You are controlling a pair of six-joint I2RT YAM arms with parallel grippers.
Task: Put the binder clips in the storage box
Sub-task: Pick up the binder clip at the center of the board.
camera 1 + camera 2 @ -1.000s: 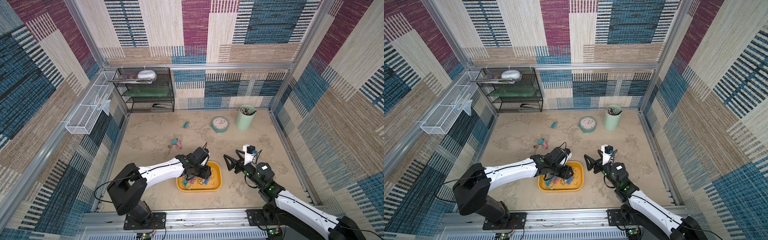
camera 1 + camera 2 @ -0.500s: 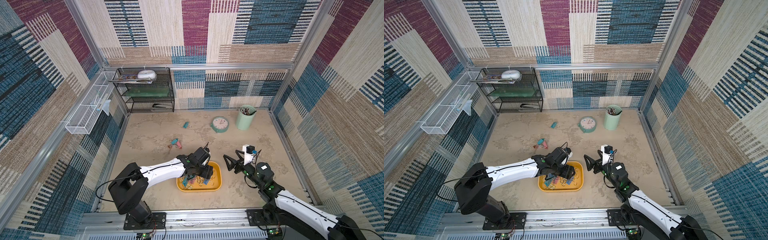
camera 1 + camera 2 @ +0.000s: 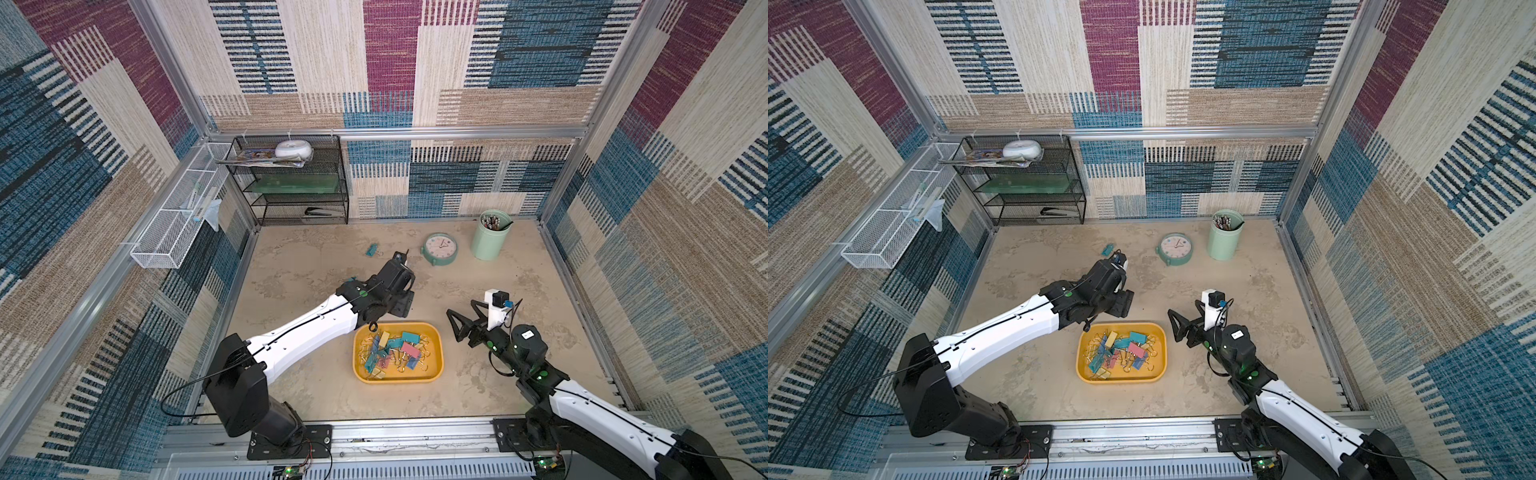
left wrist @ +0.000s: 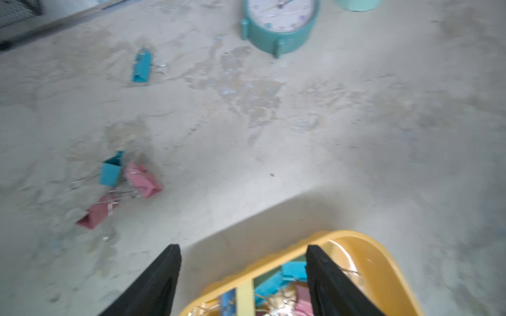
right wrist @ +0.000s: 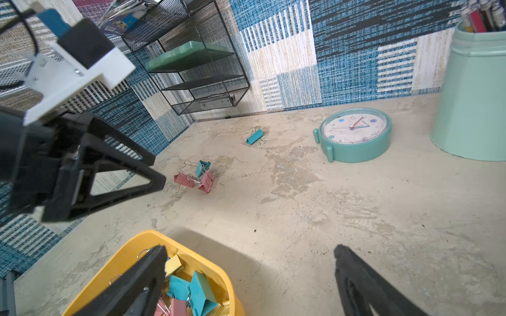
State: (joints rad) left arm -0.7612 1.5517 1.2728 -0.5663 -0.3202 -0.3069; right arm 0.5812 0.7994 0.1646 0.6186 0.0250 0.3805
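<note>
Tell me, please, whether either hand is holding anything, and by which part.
Nothing is held. The left hand is open and empty over the edge of the shallow yellow-orange plastic tray; the right hand is open and empty too.

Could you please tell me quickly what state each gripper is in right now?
Left gripper: open, holding nothing.
Right gripper: open, holding nothing.

bright, even light | soft shadows | left wrist view blurred
</note>
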